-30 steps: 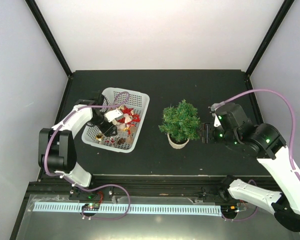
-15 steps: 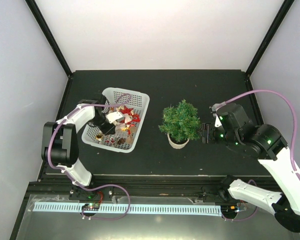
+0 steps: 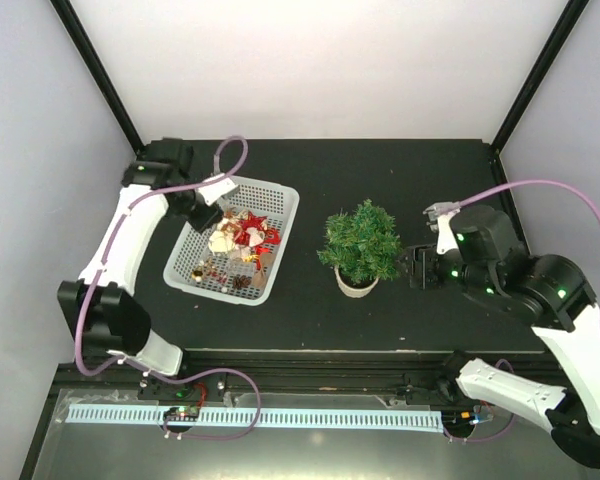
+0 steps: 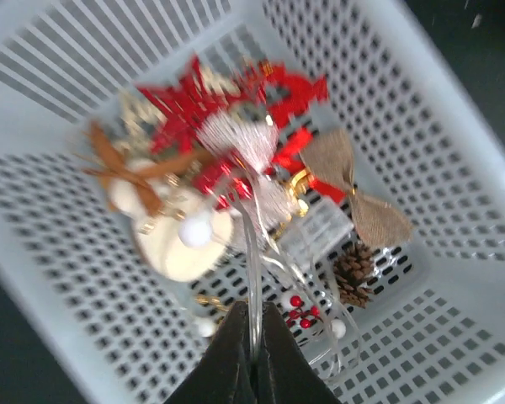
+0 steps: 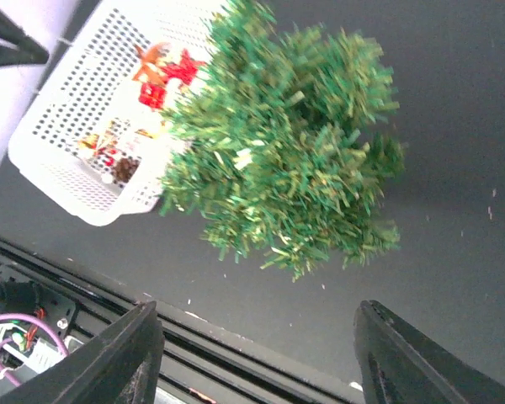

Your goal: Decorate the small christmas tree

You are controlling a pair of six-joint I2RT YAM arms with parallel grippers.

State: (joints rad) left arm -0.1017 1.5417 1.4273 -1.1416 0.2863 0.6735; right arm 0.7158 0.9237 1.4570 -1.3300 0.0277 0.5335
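- The desk [image 3: 380, 170] is matte black, and the right wrist view shows a few pale specks on it.
- A white back wall [image 3: 320, 60] and pale lilac side walls [image 3: 40, 150] close it in, with black posts [image 3: 95, 70] slanting up from the far corners.
- A black rail [image 3: 310, 355] runs along the near edge. Below it lies a white slotted strip [image 3: 280, 417].
- The tree [image 3: 361, 243] stands upright in its whitish pot [image 3: 356, 286] near the middle of the desk. It is just right of the basket [image 3: 280, 205] and apart from it.
- The white mesh basket sits left of centre. It holds ornaments [image 4: 236, 168]: red pieces, a burlap bow, a pine cone, red berries and a cream figure.
- The left pincer [image 4: 253, 316] hangs over the basket with its jaws together, pinching a thin clear strand [image 4: 251, 252]. The strand runs down to a pale tinsel piece among the ornaments.
- The right pincer [image 5: 257, 311] is just right of the tree and faces it. Its jaws are apart and nothing is between them.
- Purple cables [image 3: 540, 185] loop over both arms.
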